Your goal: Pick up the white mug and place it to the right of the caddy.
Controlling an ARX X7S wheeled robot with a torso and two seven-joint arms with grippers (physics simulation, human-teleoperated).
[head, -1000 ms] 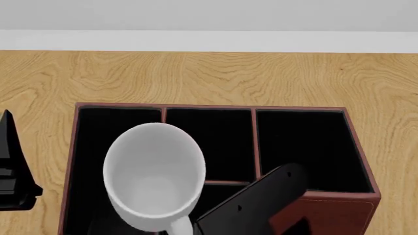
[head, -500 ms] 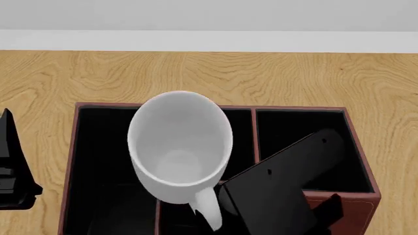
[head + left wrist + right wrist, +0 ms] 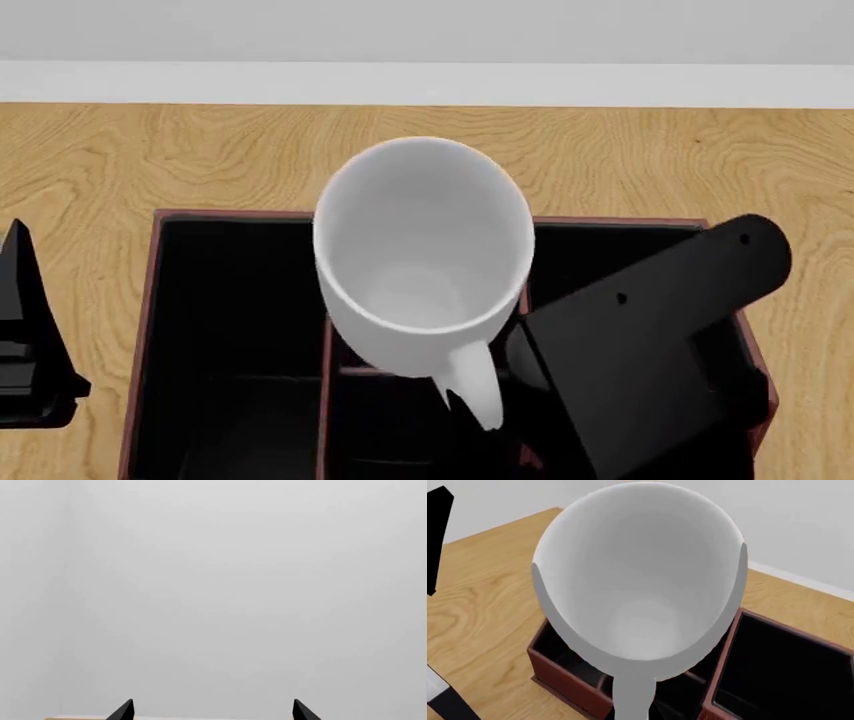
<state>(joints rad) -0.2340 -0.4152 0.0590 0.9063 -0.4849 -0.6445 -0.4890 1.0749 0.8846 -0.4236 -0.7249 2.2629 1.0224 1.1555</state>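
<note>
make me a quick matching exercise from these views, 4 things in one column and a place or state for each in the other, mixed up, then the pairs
Things:
1. white mug
2. caddy
3. left gripper
4. table

Places or states:
A. wood-grain surface under everything
B. held in the air by its handle, above the compartments
C. faces a blank pale wall, nothing between its fingertips
D. dark red-brown box with black-lined sections, sitting on the table

Pairs: 1-B, 2-D, 3-C, 4-A

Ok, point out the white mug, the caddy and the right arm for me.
white mug [image 3: 424, 260], head view, pale grey inside wall.
caddy [image 3: 227, 300], head view, black lining of its left compartment.
right arm [image 3: 641, 340], head view, black link beside the mug handle.
</note>
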